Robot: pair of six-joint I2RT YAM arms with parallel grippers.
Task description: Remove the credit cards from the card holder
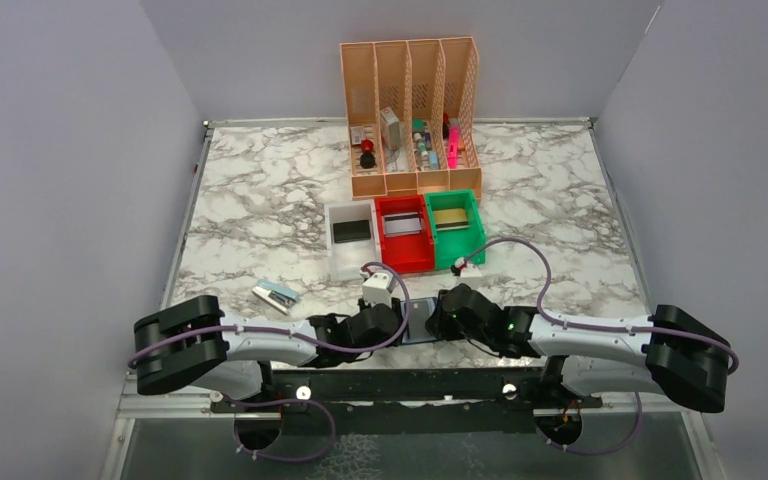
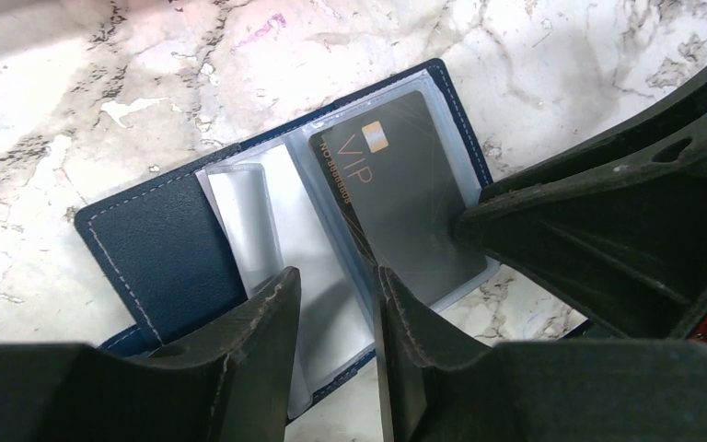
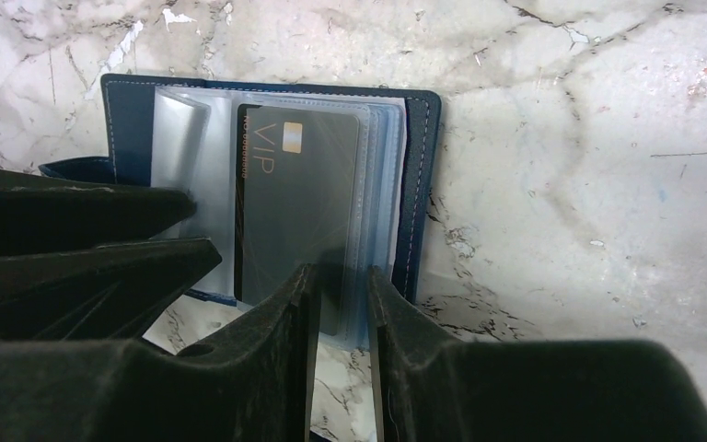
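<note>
Card holder, navy: open flat on marble surface at 6 o'clock, btwn both arms. Black VIP credit card: in clear pocket, right fingers narrowly parted w/ tips on its near end, reaching from 3 o'clock. Left fingers: narrowly parted over holder's middle leaves, from 9 o'clock.

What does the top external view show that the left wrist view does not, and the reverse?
Only the top view: the orange rack, the white bin, red bin and green bin. Only the left wrist: the VIP print on the black card. Both: the open card holder on the marble table, with the left gripper and right gripper at it.
</note>
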